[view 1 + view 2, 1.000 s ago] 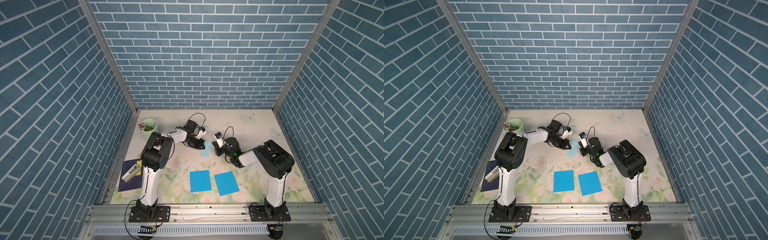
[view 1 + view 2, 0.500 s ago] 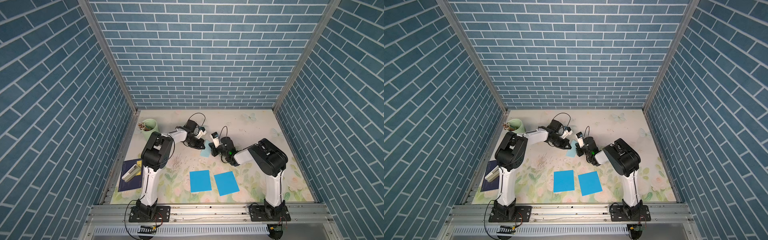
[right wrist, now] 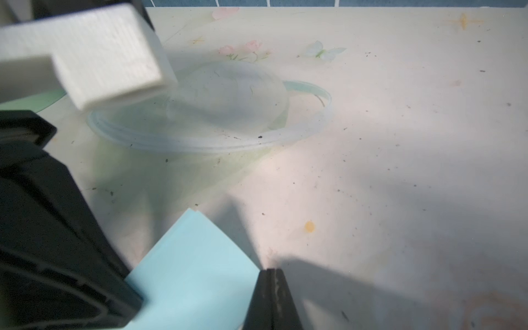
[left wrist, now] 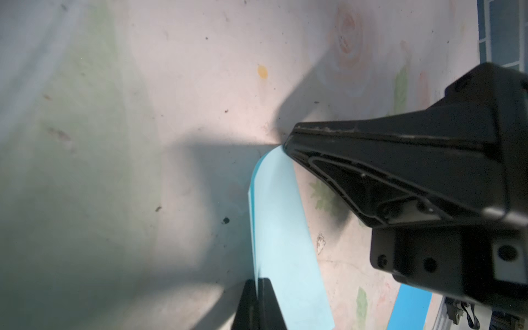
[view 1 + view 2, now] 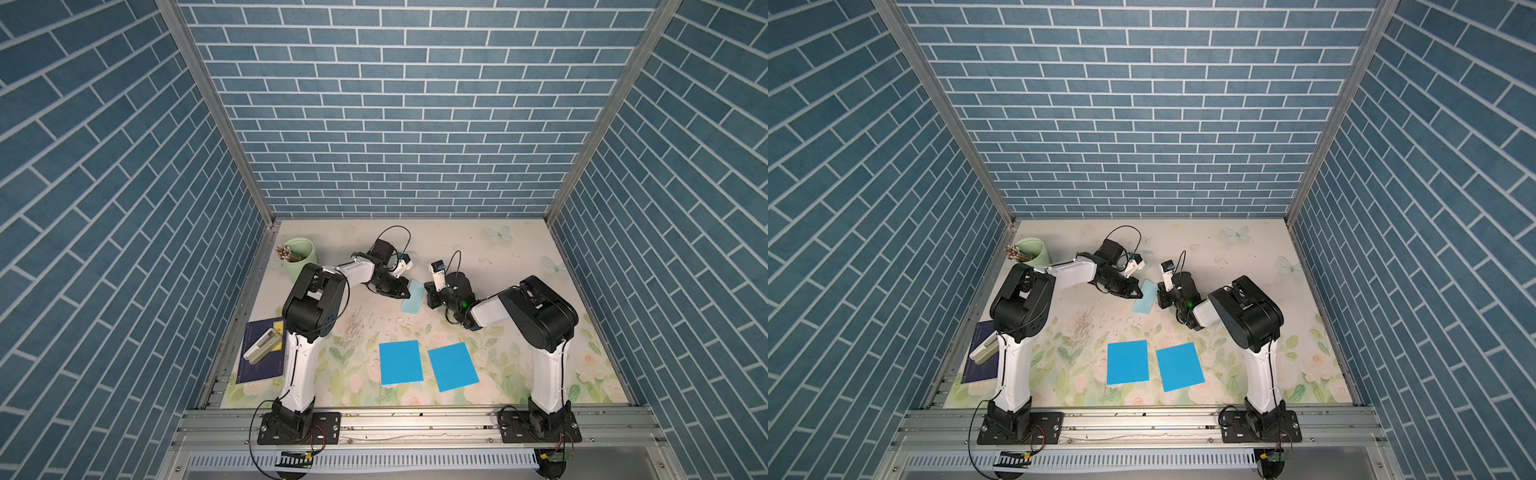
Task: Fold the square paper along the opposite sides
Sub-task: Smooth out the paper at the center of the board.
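Nearest the front rail, a bright blue sheet (image 5: 401,362) and a second blue sheet (image 5: 453,366) lie flat and unfolded on the table (image 5: 519,257); whether they belong to the job cannot be told. At the near left lies a dark book (image 5: 257,370) with a white item on it that is too small to identify.

Further back, at mid-table, the pale paper (image 5: 412,302) sits between the two arms. The left gripper (image 4: 258,285) is closed, pinching one edge of it. In the left wrist view the paper bows over in a curve, and it does not look pressed flat. The right gripper (image 3: 271,274) is closed tight with its tip at the paper's corner. Whether it pinches that corner or only touches it cannot be confirmed.

Assessment: the fold appears part done. Matching the edges, pressing the crease and letting go remain.

Beyond the paper the table top bears a printed pattern (image 3: 257,137), which is hard to make out in both top views. A green cup (image 5: 301,257) of pencils stands at the far left.
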Controlling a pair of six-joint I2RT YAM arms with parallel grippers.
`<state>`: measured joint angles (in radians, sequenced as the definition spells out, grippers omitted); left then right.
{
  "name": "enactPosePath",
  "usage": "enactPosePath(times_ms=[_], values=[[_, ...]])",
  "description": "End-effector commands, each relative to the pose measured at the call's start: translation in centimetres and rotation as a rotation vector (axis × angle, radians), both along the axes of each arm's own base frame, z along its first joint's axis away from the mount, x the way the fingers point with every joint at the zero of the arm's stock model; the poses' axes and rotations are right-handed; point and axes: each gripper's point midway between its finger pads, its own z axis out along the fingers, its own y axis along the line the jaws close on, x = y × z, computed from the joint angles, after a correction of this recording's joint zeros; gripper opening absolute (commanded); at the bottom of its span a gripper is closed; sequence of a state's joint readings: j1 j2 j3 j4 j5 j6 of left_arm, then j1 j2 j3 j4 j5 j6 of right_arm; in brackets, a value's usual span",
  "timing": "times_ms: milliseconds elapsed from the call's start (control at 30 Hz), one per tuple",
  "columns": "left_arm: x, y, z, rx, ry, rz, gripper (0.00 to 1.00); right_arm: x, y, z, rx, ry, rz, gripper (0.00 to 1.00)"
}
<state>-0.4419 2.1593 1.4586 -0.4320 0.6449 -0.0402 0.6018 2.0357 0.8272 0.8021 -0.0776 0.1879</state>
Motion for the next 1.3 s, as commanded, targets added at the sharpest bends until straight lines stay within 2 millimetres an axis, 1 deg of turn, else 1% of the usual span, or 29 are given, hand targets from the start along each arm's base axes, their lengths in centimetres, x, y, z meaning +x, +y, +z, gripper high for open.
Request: enactPosePath(times_ms=[0,67,100,167,200,267,333,433,600,867,967,1100,1167,1267], values=[[-3.7,5.4,-7.9,0.276,0.161,0.036,0.0,-0.8,-3.2,-3.0,-0.087,0.103,-0.065,0.0],[-3.6,5.4,-7.9,0.279,0.158,0.036,0.0,-0.5,-2.4,-0.5,-0.074,0.024,-0.013,0.0],[-3.6,5.4,-7.9,0.279,0.157,0.036,0.0,-0.7,-1.4,1.1,-0.049,-0.023,0.044,0.0],[-3.6,5.4,-8.0,0.279,0.158,0.035,0.0,-1.3,0.1,3.8,-0.011,-0.105,0.123,0.0],[-3.5,5.4,-8.0,0.279,0.158,0.035,0.0,-1.9,0.9,4.7,-0.001,-0.138,0.159,0.0],[-3.3,5.3,-7.9,0.279,0.152,0.035,0.0,-3.1,2.4,5.3,0.012,-0.174,0.212,0.0],[-3.1,5.3,-7.8,0.28,0.148,0.035,0.0,-4.0,3.5,4.6,0.015,-0.17,0.248,0.0],[-2.9,5.4,-7.8,0.28,0.145,0.038,0.0,-4.8,4.2,3.1,0.005,-0.138,0.267,0.0],[-2.6,5.5,-7.7,0.284,0.139,0.041,0.0,-5.8,3.6,0.8,-0.026,-0.096,0.264,0.0],[-2.6,5.6,-7.6,0.288,0.134,0.043,0.0,-7.8,3.0,-1.9,-0.096,-0.048,0.29,0.0],[-2.6,5.6,-7.7,0.285,0.134,0.037,0.0,-8.6,2.8,-2.1,-0.102,-0.053,0.304,0.0],[-2.6,5.9,-8.0,0.297,0.137,0.035,0.0,-9.1,2.5,-2.3,-0.126,-0.076,0.329,0.0],[-2.7,6.1,-8.2,0.304,0.141,0.035,0.0,-9.3,2.5,-2.1,-0.129,-0.085,0.335,0.0],[-2.8,6.4,-8.3,0.309,0.142,0.036,0.0,-9.5,2.8,-1.3,-0.113,-0.107,0.351,0.0]])
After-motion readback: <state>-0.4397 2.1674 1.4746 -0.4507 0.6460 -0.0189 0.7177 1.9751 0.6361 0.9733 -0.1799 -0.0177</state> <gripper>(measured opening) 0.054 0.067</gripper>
